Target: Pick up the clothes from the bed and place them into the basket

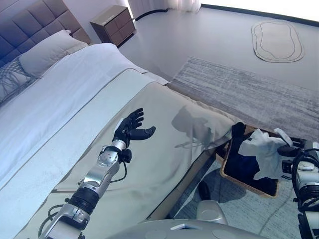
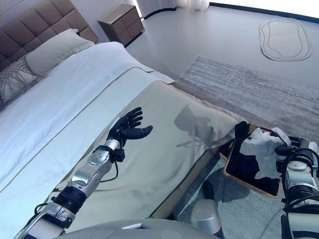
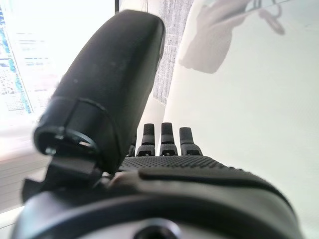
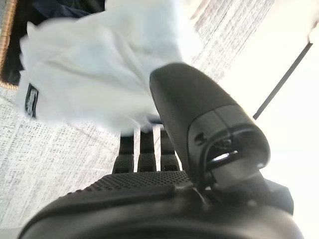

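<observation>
Bed (image 1: 149,164): fills the left and middle of the scene, with a beige cover over the near part and a white sheet along its left side.
Pillows (image 1: 47,50): at the far left by the padded headboard (image 1: 30,22).
Left hand (image 1: 130,127): held above the beige cover in the middle of the bed, fingers straight and loosely fanned, thumb standing out to the right, holding nothing.
Right hand (image 2: 294,149): at the far right edge of the scene, just beside the right rim of the basket; its fingers reach into the white garment, but whether they grip the cloth I cannot tell.
White garment (image 2: 264,149): crumpled, in the air over the dark clothes in the right half of the basket and touching the right hand; in the right wrist view it shows as white cloth (image 4: 94,69) just past the fingertips.
Dark clothes (image 1: 249,159): inside the basket, under and to the left of the white garment.
Basket (image 1: 227,167): on the floor just beside the near right corner of the bed.
Grey rug (image 1: 249,94): lies on the floor right of the bed.
Nightstand (image 1: 113,22): far, beside the headboard.
Small oval mat (image 1: 277,41): far right on the floor, well apart from the bed.
</observation>
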### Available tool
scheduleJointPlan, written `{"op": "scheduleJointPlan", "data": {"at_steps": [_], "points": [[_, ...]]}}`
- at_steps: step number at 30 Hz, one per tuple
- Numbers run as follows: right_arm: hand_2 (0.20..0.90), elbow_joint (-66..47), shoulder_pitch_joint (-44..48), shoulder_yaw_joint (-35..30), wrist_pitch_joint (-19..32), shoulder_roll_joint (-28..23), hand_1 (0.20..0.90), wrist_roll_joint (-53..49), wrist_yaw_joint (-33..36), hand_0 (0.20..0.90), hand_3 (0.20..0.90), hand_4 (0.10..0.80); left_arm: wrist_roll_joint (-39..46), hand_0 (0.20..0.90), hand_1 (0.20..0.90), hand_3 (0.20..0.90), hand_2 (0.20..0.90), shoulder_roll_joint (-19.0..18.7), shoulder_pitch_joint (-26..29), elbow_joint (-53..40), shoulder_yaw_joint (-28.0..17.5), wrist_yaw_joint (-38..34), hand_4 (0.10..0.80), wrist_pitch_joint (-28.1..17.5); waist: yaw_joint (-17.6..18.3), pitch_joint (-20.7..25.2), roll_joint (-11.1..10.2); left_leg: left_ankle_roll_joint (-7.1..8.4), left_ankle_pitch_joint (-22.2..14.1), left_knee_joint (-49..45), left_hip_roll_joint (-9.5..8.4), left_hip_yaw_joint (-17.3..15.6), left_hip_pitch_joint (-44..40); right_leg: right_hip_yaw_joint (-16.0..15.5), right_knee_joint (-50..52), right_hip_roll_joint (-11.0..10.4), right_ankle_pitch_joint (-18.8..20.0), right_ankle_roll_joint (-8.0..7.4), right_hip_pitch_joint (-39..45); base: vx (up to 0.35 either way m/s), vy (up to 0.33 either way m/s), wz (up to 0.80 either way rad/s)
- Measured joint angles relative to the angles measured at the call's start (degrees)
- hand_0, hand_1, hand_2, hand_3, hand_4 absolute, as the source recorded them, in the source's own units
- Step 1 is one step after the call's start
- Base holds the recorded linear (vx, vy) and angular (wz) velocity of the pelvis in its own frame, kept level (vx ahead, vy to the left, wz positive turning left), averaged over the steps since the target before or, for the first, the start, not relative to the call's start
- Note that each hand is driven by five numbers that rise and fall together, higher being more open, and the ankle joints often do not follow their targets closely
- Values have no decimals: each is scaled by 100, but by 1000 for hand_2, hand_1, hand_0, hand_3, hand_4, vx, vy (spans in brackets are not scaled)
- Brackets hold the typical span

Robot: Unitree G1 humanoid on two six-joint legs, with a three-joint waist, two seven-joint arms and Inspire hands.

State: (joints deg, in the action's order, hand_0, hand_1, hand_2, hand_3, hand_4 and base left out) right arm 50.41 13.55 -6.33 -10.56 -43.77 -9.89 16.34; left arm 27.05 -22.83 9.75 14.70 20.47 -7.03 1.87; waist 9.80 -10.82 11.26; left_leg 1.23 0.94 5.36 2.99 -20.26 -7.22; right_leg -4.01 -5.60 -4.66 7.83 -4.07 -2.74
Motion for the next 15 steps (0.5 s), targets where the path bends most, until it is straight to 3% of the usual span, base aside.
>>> {"op": "scheduleJointPlan", "data": {"at_steps": [11,15], "points": [[900,-58,-1,-46,94,-32,900,6,87,900,900,800,-1,900,900,900,900,0,-3,0,-4,4,800,37,-13,-77,-48,23,-8,-13,0,-9,-34,-3,0,24,-25,-34,35,11,4,0],[900,-547,-43,-37,120,-26,900,7,87,900,900,800,-2,900,900,900,900,0,-6,0,-8,7,800,38,-13,-121,-86,24,-7,-21,0,-2,-92,-16,0,24,-28,-38,97,0,0,0]]}}
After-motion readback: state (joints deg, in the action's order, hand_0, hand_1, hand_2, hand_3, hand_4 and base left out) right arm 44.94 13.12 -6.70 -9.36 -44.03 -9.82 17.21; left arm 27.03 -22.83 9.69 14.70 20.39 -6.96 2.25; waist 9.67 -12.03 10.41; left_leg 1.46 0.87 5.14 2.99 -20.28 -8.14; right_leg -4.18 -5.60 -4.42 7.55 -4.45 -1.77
